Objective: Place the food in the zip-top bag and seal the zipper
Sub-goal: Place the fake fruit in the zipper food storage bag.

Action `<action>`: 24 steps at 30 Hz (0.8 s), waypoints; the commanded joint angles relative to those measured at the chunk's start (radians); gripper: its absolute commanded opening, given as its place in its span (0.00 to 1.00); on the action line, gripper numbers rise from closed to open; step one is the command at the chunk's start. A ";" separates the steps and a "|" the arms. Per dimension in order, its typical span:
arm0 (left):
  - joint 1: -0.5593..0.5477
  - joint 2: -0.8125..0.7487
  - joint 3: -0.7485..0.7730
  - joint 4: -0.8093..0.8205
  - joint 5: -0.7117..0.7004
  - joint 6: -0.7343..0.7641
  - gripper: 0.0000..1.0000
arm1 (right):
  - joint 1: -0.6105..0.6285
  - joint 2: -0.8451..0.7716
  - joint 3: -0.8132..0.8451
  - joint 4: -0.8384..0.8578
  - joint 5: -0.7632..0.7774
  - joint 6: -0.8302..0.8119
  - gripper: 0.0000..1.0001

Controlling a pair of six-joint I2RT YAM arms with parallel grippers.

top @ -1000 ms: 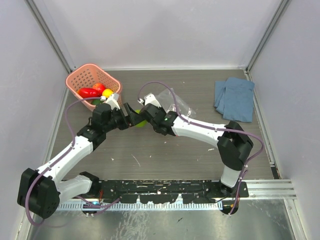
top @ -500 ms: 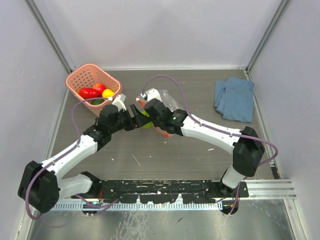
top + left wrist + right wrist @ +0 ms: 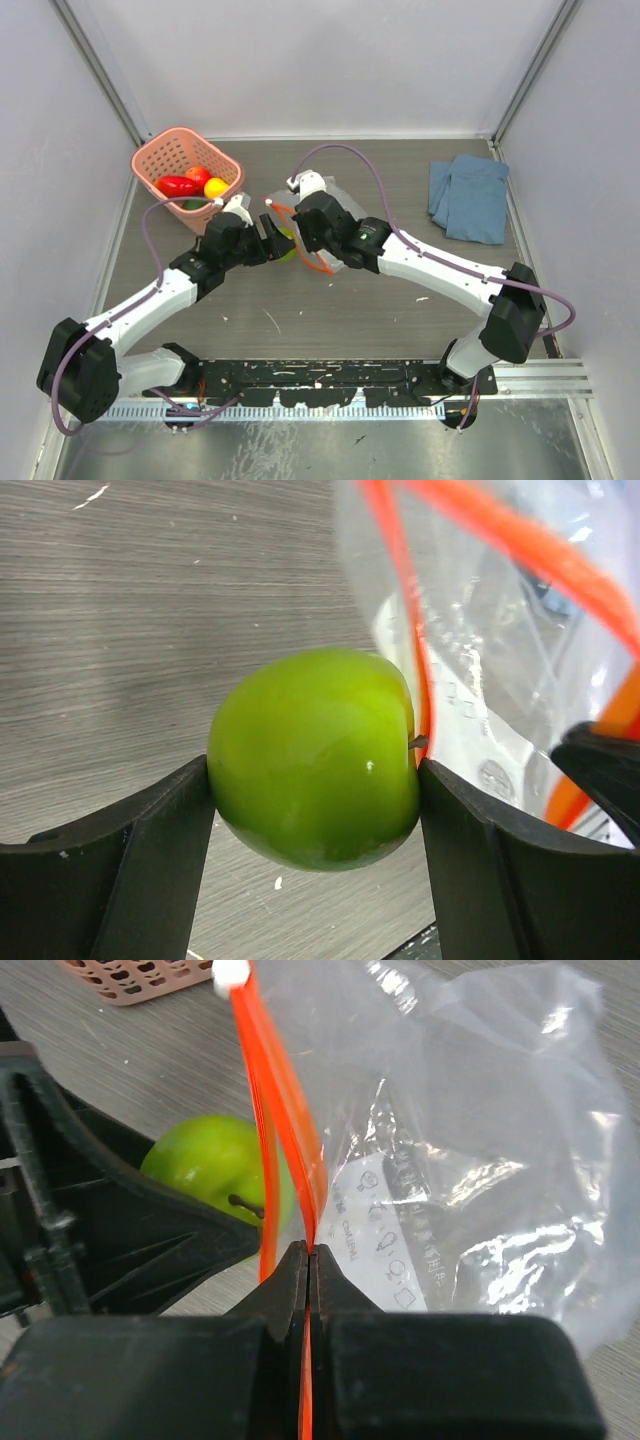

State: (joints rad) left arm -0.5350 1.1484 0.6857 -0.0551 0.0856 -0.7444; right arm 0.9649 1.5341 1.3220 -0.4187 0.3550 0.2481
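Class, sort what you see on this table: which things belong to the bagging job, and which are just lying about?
Job: green toy apple in the left gripper; zip-top bag; its orange zipper, pinched by the right gripper; the other toy food.
Lying about: pink basket holding that food; folded blue cloth.

Twin arms: the left arm point(image 3: 150, 300) and the right arm point(image 3: 440, 265) wear glossy white shells between chunky black joint housings, both bolted to a black mounting rail point(image 3: 330, 378) cut with slots. A mauve cable point(image 3: 335, 148) loops along each. Matte black throughout, the left claw point(image 3: 315, 780) and the right claw point(image 3: 308, 1255) both taper to thin wedges.
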 commanded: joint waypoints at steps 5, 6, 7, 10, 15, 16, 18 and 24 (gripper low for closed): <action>-0.005 -0.051 0.051 -0.029 -0.054 0.040 0.17 | 0.005 -0.035 0.011 0.060 0.007 0.036 0.00; -0.005 -0.075 0.049 -0.036 -0.057 0.040 0.17 | 0.004 -0.030 0.009 0.060 0.031 0.040 0.00; -0.004 -0.097 0.048 -0.047 -0.063 0.041 0.17 | 0.003 -0.024 0.007 0.054 0.056 0.046 0.00; -0.004 -0.165 0.044 -0.073 -0.068 0.038 0.17 | 0.003 -0.005 0.005 0.045 0.116 0.062 0.00; -0.004 -0.269 0.018 -0.071 -0.058 0.002 0.17 | 0.003 0.005 0.006 0.051 0.113 0.069 0.00; -0.005 -0.288 0.011 -0.064 -0.052 -0.007 0.17 | 0.002 0.006 0.007 0.051 0.109 0.071 0.00; -0.004 -0.312 -0.005 -0.035 -0.030 -0.030 0.16 | 0.002 0.003 0.009 0.051 0.098 0.078 0.00; -0.005 -0.324 -0.068 0.188 0.031 -0.091 0.16 | 0.003 -0.014 0.015 0.057 0.035 0.094 0.00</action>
State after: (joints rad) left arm -0.5358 0.8288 0.6460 -0.0631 0.0685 -0.7868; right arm 0.9649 1.5459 1.3201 -0.4118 0.4213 0.3145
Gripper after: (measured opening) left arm 0.751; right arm 0.034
